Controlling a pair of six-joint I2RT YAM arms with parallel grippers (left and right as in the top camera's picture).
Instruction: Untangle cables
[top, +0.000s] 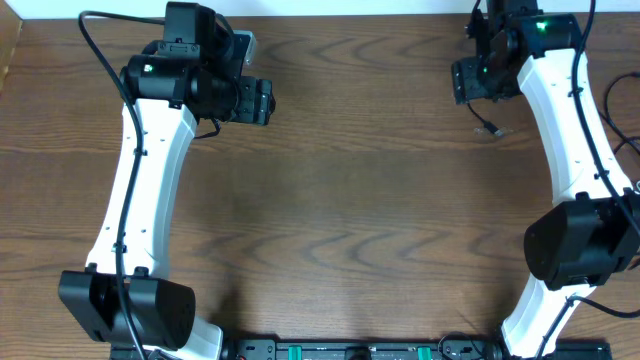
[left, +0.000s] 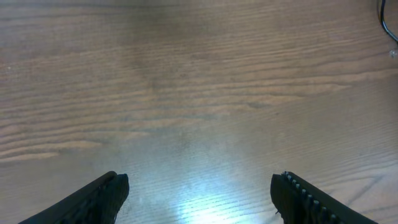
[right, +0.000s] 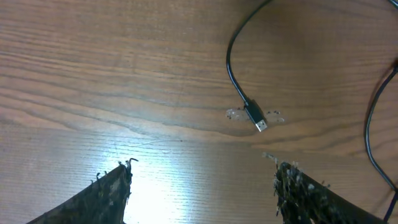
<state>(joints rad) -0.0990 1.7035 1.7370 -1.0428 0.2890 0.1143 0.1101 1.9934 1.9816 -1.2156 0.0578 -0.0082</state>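
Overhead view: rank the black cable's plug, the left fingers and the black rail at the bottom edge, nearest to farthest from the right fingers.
1. black cable's plug, on the table right beside the right fingers.
2. left fingers, across the table on the left side.
3. black rail, along the bottom edge.
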